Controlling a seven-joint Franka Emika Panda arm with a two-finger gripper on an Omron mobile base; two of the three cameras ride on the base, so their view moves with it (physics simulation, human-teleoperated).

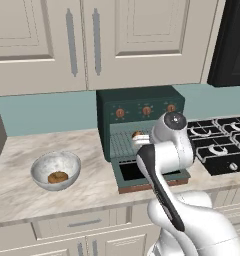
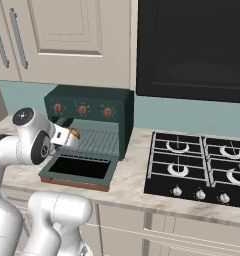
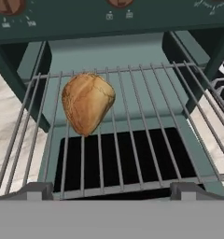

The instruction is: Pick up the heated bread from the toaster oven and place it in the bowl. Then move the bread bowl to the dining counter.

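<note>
The dark green toaster oven (image 1: 139,107) (image 2: 87,112) stands on the marbled counter with its door (image 1: 142,172) (image 2: 81,169) dropped open. The heated bread (image 3: 87,102) (image 1: 137,134) (image 2: 73,133), a golden-brown roll, lies on the pulled-out wire rack (image 3: 146,121). My gripper (image 3: 112,191) hovers open just in front of the rack's front edge. Its fingertips (image 3: 37,190) stand wide apart with nothing between them, and the roll is ahead and left of centre. The white-grey marbled bowl (image 1: 42,167) sits left of the oven and holds a flat round brown piece (image 1: 57,177).
A black gas stove (image 1: 219,142) (image 2: 202,165) sits right of the oven. Cream cabinets (image 1: 92,40) hang above, and a dark appliance (image 2: 192,45) hangs over the stove. My own arm (image 1: 164,165) stands between the base and the oven door.
</note>
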